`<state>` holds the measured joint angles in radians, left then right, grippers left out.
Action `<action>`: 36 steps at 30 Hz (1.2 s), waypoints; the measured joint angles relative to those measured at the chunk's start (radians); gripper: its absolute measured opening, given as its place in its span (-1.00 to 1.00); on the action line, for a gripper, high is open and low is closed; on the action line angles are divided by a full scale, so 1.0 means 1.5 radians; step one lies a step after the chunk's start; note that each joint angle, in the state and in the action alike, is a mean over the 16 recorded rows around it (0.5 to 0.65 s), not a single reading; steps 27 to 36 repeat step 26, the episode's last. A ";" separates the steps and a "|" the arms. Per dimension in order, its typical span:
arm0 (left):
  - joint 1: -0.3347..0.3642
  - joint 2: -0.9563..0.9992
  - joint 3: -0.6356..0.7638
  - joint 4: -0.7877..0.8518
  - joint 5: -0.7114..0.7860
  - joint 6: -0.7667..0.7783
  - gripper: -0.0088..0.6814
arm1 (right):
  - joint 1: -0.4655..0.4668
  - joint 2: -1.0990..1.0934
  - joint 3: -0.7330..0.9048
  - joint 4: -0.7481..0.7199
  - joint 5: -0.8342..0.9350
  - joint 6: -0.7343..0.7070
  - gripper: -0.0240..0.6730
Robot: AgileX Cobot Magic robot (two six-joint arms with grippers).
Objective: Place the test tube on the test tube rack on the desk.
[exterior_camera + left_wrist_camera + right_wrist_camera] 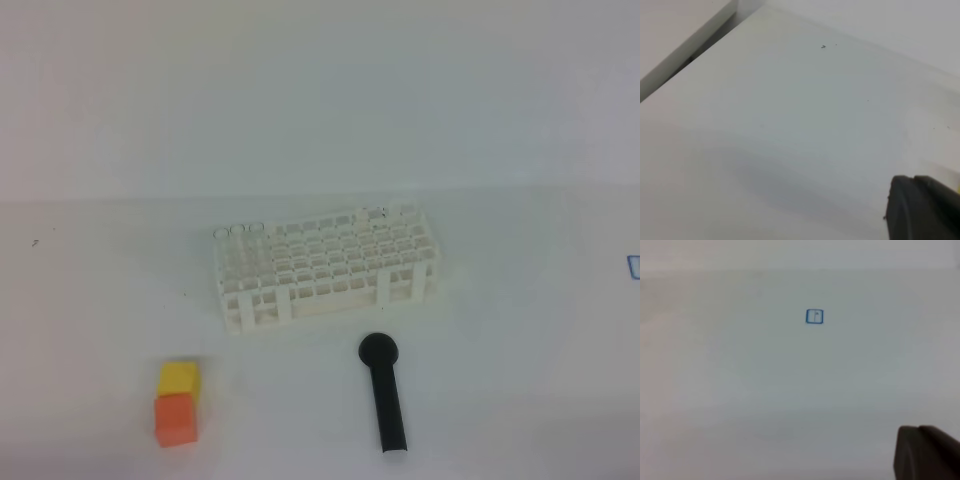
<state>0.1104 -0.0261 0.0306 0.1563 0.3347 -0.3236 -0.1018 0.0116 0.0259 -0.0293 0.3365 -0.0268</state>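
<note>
White test tube rack (325,268) sits at center of the exterior high view on the plain white desk (520,330), long side running left-right w/ a slight tilt, right end a bit higher in frame. Its grid of small square holes faces up; open sides show along the front edge. At the rack's upper-left corner, three faint round rims (238,230) are visible in a row, apparently clear glass tube mouths, but too pale against the white to say for sure; a small dark speck (379,212) shows near the upper-right corner. The test tube itself can't be picked out w/ certainty in any view. Just below the rack, right of center, a black cylinder w/ round head (385,395) lies on the desk, head toward the rack, near but apart from it. Lower left of frame: a yellow block (179,377) and an orange block (175,418), touching, yellow above orange in the picture, well apart from the rack. A small blue mark (633,265) sits at the right edge. Neither arm appears in the exterior view. Left wrist view: bare desk surface, its edge running across the upper left, and only a dark piece of the left gripper (922,207) at lower right; can't tell how its jaws stand. Right wrist view: blue square mark (814,316) on the desk above center, dark part of the right gripper (926,452) at lower right; jaw state likewise can't be told.
</note>
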 joint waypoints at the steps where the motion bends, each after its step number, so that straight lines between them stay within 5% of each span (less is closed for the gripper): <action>1: 0.000 0.000 0.000 0.000 0.000 0.000 -0.98 | 0.001 -0.002 0.000 0.001 0.004 -0.003 -0.94; 36: 0.000 0.001 0.000 0.000 -0.002 0.000 -0.98 | 0.044 -0.015 -0.003 0.003 0.018 -0.031 -0.94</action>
